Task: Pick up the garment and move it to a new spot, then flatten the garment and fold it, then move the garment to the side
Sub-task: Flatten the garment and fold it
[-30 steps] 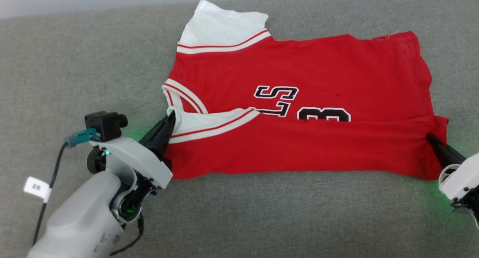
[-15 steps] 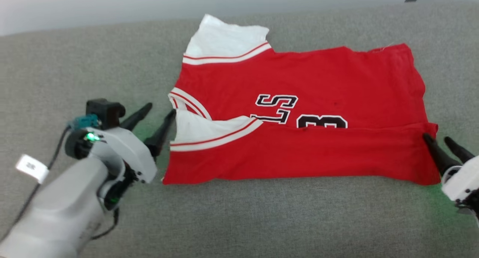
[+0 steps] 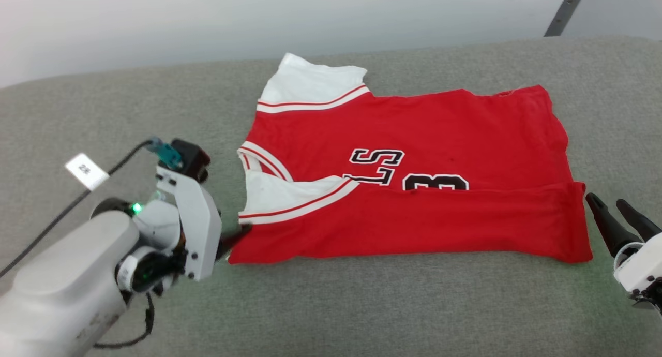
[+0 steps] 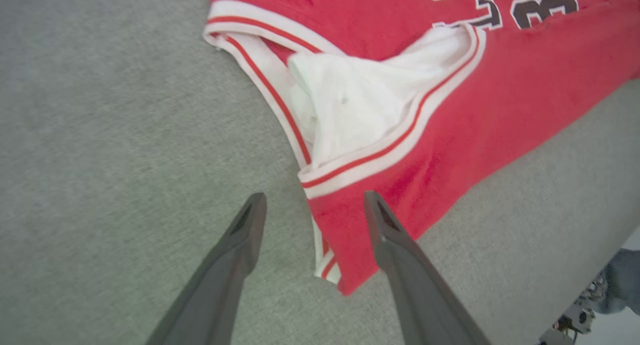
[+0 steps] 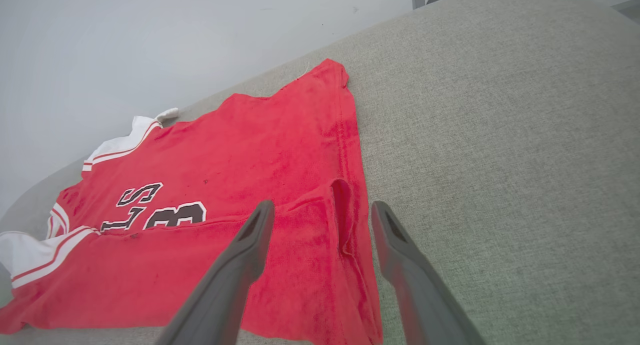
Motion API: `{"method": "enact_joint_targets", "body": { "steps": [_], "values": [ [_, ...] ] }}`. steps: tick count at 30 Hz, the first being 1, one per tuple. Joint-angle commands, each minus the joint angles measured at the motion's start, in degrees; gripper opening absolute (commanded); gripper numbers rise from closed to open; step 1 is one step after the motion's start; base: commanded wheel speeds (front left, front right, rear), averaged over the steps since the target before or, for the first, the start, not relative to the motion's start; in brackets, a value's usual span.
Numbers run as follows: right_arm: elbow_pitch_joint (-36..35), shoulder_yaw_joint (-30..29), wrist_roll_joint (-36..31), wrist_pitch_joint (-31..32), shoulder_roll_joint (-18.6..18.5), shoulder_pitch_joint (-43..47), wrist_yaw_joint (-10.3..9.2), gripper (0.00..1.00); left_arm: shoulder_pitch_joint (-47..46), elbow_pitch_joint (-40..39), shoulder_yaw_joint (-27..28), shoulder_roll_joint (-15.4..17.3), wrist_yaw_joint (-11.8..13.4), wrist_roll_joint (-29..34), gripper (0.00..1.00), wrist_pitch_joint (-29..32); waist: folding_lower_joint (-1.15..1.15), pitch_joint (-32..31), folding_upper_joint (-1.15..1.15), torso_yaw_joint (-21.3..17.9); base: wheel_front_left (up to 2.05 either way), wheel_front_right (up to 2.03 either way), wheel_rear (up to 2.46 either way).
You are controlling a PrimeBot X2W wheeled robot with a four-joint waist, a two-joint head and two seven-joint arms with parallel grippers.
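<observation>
Released since 1 s ago: L claw (image 4: 312, 202) & R claw (image 3: 605, 201) both let go of shirt (image 3: 414, 139), jaws wide. Shirt lies half-folded on grey cushion (image 3: 362, 305), collar-side corner btwn L claw's tips, hem edge just ahead of R claw.

Open grey surface (image 3: 362, 305) left, right, front of garment (image 3: 414, 155), wall (image 3: 207, 20) behind

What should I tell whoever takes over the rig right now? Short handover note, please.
Left end effector: open, holding nothing, straddling the garment's near collar-end corner.
Right end effector: open, empty, at the hem end.
Garment: flat on the grey surface, sideways, collar toward the robot's left.
Done: near long side folded over, partly covering the lettering.
To do: remaining folds, then move it aside.
</observation>
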Motion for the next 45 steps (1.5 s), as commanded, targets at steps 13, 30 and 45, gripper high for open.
{"method": "enact_joint_targets", "body": {
  "steps": [13, 30, 45],
  "values": [
    [-3.0, 0.9, -0.4, 0.7, 0.8, 0.4, -0.04, 1.00, 7.0, -3.9, -0.1, 2.5, 4.9, -7.6, 1.00, 6.3, 0.00, 3.3, 0.00, -4.9, 0.00, 0.00, 0.00],
    [-6.2, 11.7, -8.1, 15.7, -7.6, -5.4, -0.04, 1.00, 7.9, -2.1, 0.6, -0.9, 0.6, -7.7, 0.00, 2.0, 0.00, 4.0, 0.00, -4.2, 0.00, 0.00, 0.00],
    [7.5, 20.9, -6.3, 27.2, -7.2, -13.0, 0.00, 0.47, 6.7, -2.9, 0.4, -3.0, -0.2, -5.4, 0.00, -0.7, 0.00, 5.9, 0.00, -1.4, 0.00, 0.00, 0.00]
  ]
}}
